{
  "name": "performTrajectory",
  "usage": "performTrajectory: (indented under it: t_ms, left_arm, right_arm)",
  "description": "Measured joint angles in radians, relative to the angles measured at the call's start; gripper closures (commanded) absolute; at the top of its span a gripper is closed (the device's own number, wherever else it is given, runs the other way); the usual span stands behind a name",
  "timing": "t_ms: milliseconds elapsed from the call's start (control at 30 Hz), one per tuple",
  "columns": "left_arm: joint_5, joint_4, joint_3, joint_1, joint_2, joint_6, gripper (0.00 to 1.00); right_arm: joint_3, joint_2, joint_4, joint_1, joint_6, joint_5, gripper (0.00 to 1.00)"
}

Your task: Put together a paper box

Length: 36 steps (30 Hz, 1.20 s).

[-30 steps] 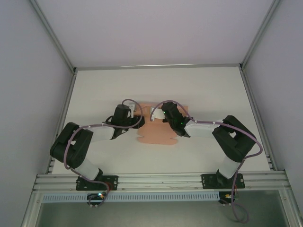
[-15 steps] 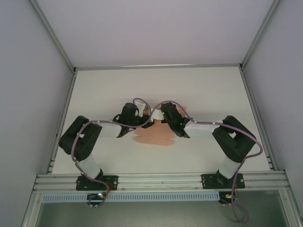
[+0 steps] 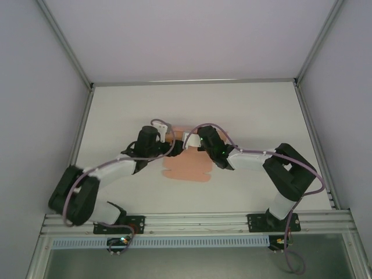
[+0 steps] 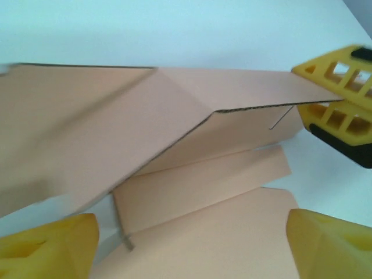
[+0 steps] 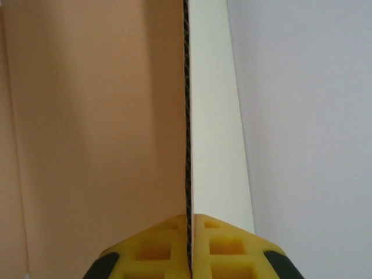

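Now your left gripper (image 4: 192,247), beside the right gripper (image 5: 189,235), has released, jaws wide; the right gripper stays clenched on a raised panel of the paper box (image 3: 189,170) lying on the surface (image 3: 256,116) beneath it, alone keeping the fold.

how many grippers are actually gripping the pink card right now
1. The right gripper is shut on a raised edge of the paper box, mid-table. The left gripper faces the same sheet with its jaws open, holding nothing.
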<state>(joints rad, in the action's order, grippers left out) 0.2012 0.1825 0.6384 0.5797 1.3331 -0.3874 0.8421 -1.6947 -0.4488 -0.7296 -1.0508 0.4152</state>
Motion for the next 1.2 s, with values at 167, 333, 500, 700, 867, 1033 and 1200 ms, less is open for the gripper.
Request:
performTrajectory:
  t_ms: [167, 333, 500, 700, 867, 1033, 1200]
  left_arm:
    - [-0.092, -0.186, 0.087, -0.106, -0.156, 0.006, 0.0]
    - [-0.141, -0.241, 0.126, -0.325, -0.124, -0.011, 0.0]
    - [-0.124, -0.287, 0.221, -0.423, 0.101, 0.009, 0.0]
    - [-0.003, -0.313, 0.323, -0.43, 0.309, 0.057, 0.15]
    - [0.194, -0.247, 0.301, -0.417, 0.344, 0.081, 0.26]
    - [0.321, -0.169, 0.192, -0.342, 0.275, 0.096, 0.36]
    - [0.378, -0.089, 0.085, -0.248, 0.187, 0.101, 0.35]
  right_arm:
    - [-0.012, -0.012, -0.017, -0.002, -0.036, -0.003, 1.0]
    - [-0.013, -0.015, -0.026, -0.002, -0.048, -0.011, 1.0]
    - [-0.019, -0.016, -0.035, -0.002, -0.051, -0.028, 1.0]
    - [-0.02, -0.016, -0.039, -0.002, -0.05, -0.031, 1.0]
    - [-0.02, -0.024, -0.05, -0.001, -0.05, -0.026, 1.0]
    - [-0.021, -0.029, -0.062, -0.001, -0.051, -0.026, 1.0]
    - [-0.049, -0.031, -0.121, -0.003, -0.077, -0.022, 1.0]
